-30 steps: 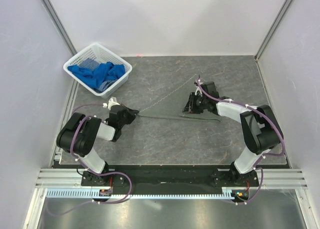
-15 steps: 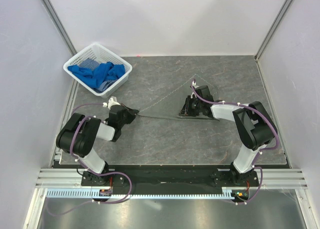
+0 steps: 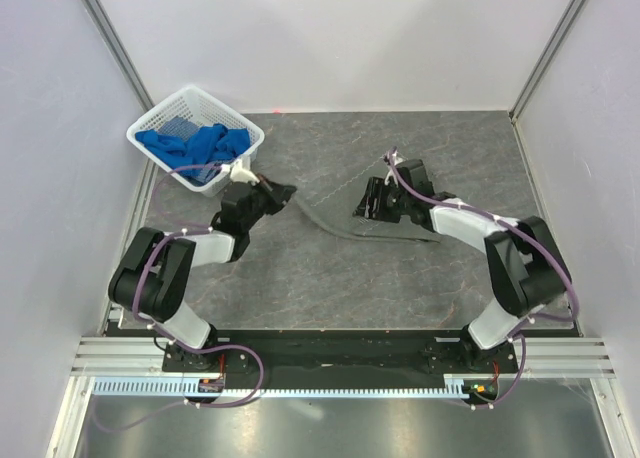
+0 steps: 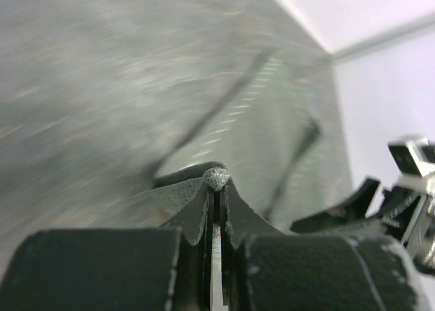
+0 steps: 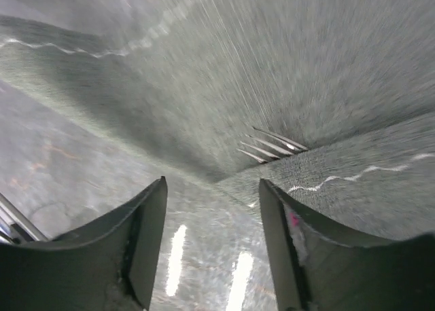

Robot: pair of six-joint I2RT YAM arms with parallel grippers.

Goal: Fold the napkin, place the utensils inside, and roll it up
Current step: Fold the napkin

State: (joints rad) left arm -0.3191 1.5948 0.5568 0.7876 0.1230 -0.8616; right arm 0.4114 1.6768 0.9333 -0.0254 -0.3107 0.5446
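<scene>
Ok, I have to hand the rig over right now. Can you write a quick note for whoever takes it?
Left gripper: shut on a pinched edge of the large dark grey cloth napkin, held up near the white plastic basket of blue cloths.
Right gripper: open, empty, low over the napkin's right part.
Small silver metal fork: in the napkin, only its tines showing from under a cloth edge.
Done: fork is in the cloth.
Left: finish the fold, then roll it up.
</scene>
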